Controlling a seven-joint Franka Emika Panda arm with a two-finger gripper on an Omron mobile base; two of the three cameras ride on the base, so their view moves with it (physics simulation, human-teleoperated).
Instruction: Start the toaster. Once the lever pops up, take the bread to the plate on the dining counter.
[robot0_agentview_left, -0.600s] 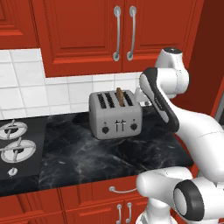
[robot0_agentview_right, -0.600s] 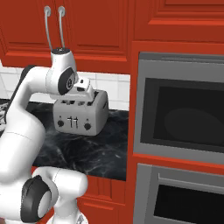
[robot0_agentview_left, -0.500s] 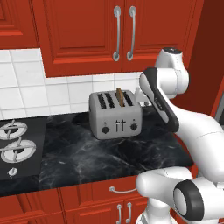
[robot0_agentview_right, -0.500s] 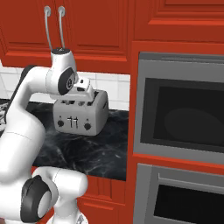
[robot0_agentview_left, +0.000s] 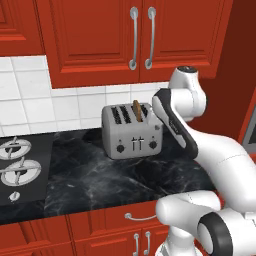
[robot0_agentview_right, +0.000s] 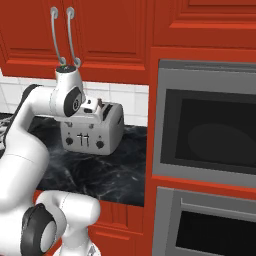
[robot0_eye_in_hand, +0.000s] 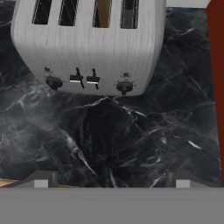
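The gripper (robot0_eye_in_hand: 109, 179) hangs above the table (robot0_eye_in_hand: 131, 144) just in front of the toaster (robot0_eye_in_hand: 94, 48), its two dark tips standing wide apart with nothing between them. In the hand view it looks down and forward at the toaster's front face, where two small sliders (robot0_eye_in_hand: 84, 79) sit side by side between two black knobs.

The toaster stands on the black marble table against the white tiled wall (robot0_agentview_left: 60, 107). The bread (robot0_agentview_left: 136, 111) stands upright in one of the right-hand slots, its tan top edge showing above the metal. It seems to be riding high rather than sunk, so the toaster has probably not been started.

The step in hand looks like the first one: the approach to start the toaster. The next move calls for bringing one fingertip down onto the slider that serves the bread's slot and pressing it to the bottom of its track. The sliders are small and close together, so the aim must be careful.

Red cabinets (robot0_agentview_left: 125, 40) hang above the table, with red drawers below it. Stove burners (robot0_agentview_left: 17, 162) lie to the left of the toaster, and a built-in oven (robot0_agentview_right: 205, 135) fills the wall to the right.
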